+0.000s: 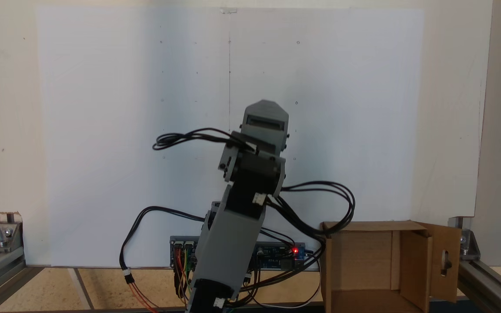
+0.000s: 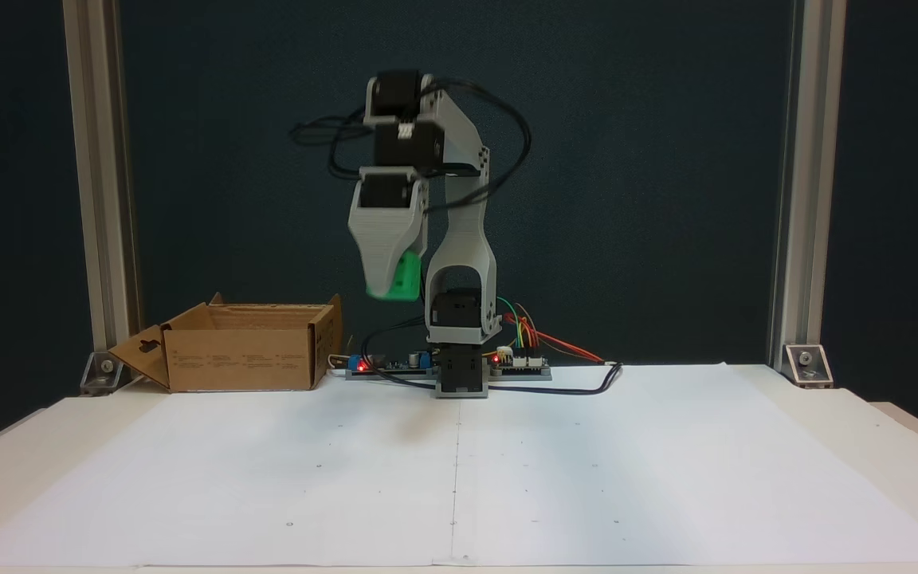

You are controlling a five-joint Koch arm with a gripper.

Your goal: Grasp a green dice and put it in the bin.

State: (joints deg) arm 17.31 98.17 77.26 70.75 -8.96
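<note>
Pincer (image 2: 392, 288) clenched round green dice (image 2: 405, 279), bright cube, lifted above table.

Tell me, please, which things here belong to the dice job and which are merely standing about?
Belong to the job:
green dice, held in the pincer above the table
cardboard bin, open

Standing about:
circuit boards
loose cables
white paper sheet

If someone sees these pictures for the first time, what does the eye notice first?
First, the small bright green plastic dice, held high above the white paper in the grey tool at the middle of a fixed view. Next, the open brown cardboard box standing at the left of that view, beside the arm's base. The dice is not over the box.
</note>
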